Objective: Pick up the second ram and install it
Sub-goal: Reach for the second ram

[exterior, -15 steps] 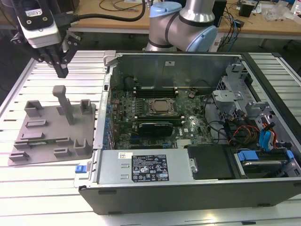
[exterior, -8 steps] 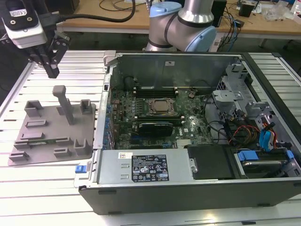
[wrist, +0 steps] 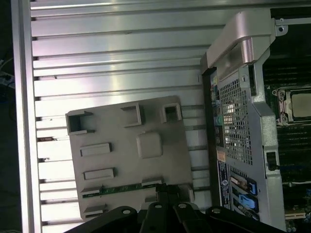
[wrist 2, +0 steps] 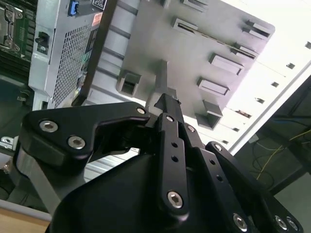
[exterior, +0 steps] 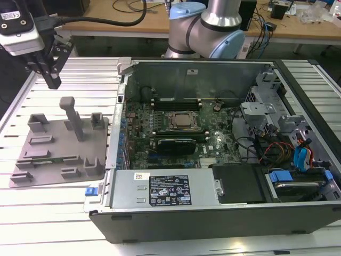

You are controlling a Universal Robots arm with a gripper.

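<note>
The second ram point(wrist: 121, 188) is a thin green stick lying in a slot of the grey holder plate point(wrist: 126, 160). In the exterior view the ram point(exterior: 38, 159) sits in the near part of that plate point(exterior: 58, 146), at the exterior view's left of the open computer case. My gripper point(exterior: 53, 82) hangs well above the plate's far left corner, fingers pointing down, shut and holding nothing. In the first wrist view the gripper point(wrist: 167, 190) shows just beside one end of the ram. In the second wrist view the gripper point(wrist 2: 167, 99) points at the plate.
The open computer case point(exterior: 213, 205) lies at the exterior view's right, with its green motherboard point(exterior: 213, 141), silver processor point(exterior: 183, 120) and memory slots point(exterior: 181, 100). A grey post point(exterior: 72, 114) stands up from the holder plate. The table is ribbed aluminium point(exterior: 64, 213).
</note>
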